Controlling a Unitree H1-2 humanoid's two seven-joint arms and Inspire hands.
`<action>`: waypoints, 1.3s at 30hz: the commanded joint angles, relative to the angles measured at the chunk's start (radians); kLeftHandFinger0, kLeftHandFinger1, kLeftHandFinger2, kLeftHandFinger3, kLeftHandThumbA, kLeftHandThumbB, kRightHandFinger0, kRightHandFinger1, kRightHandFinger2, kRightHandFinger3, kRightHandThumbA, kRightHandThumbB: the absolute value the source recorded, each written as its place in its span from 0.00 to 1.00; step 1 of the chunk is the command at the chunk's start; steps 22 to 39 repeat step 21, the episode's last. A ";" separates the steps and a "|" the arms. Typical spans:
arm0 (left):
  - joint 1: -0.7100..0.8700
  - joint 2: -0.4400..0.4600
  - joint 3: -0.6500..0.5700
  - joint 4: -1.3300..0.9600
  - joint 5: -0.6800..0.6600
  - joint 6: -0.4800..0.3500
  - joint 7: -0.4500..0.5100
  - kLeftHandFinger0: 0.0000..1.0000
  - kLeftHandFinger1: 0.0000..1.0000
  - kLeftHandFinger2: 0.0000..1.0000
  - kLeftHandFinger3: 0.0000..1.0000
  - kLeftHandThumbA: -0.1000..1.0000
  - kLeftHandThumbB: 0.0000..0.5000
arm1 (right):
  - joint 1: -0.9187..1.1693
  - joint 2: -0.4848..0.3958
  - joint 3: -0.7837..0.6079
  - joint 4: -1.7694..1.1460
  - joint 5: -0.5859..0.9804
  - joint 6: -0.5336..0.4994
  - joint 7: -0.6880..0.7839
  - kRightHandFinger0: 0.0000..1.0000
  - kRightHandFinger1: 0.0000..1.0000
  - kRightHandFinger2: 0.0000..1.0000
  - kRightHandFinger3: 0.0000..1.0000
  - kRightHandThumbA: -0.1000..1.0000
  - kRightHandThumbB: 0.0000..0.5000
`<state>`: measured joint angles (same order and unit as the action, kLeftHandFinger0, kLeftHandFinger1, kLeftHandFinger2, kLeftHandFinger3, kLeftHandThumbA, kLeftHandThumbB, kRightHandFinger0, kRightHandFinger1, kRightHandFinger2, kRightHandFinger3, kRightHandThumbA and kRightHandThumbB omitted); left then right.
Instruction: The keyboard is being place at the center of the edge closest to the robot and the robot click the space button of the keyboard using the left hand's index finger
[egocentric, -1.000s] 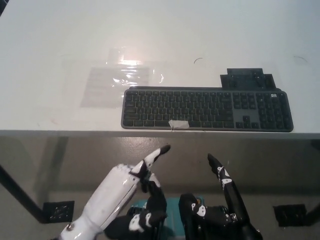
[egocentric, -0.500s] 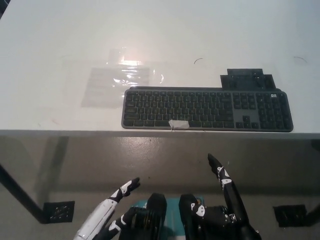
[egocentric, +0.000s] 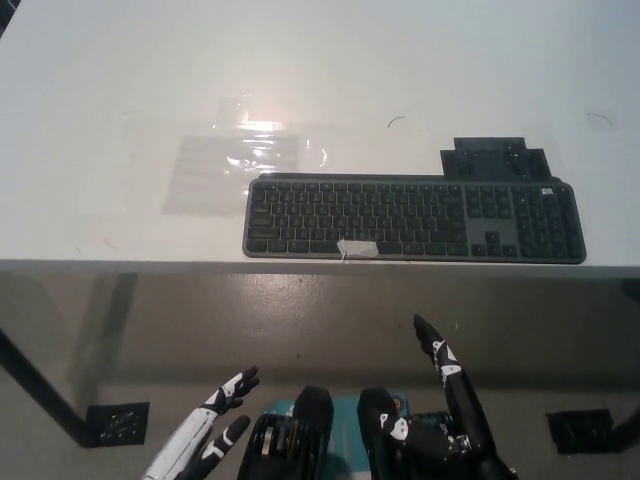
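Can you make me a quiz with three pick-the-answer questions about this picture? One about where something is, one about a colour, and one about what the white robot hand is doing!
1. What colour is the keyboard?
A) red
B) dark grey
C) yellow

2. Where is the white left robot hand?
A) low down, below the near edge of the table
B) on the keyboard
C) at the table's far side

3. What is the left robot hand doing?
A) pressing the space bar
B) open, holding nothing
C) shut on a pen

Answers:
1. B: the keys and frame look dark grey.
2. A: it shows at the lower left, under the table edge and apart from the keyboard; the black right robot hand is low too.
3. B: its fingers are apart and nothing is in them.
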<state>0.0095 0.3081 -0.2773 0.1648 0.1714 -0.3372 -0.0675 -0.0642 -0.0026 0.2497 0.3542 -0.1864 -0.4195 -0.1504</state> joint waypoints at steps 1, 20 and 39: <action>-0.004 -0.009 0.013 -0.005 0.009 -0.062 -0.012 1.00 1.00 1.00 1.00 1.00 0.61 | -0.006 0.002 0.006 -0.017 0.006 -0.050 -0.012 1.00 1.00 1.00 1.00 1.00 0.69; 0.055 -0.006 0.013 -0.043 0.035 -0.030 -0.036 1.00 1.00 1.00 1.00 1.00 0.69 | 0.051 -0.003 0.030 -0.028 0.000 -0.050 -0.013 1.00 1.00 1.00 1.00 1.00 0.69; 0.059 -0.006 0.013 -0.047 0.038 -0.023 -0.036 1.00 1.00 1.00 1.00 1.00 0.70 | 0.054 -0.002 0.030 -0.028 0.002 -0.050 -0.009 1.00 1.00 1.00 1.00 1.00 0.69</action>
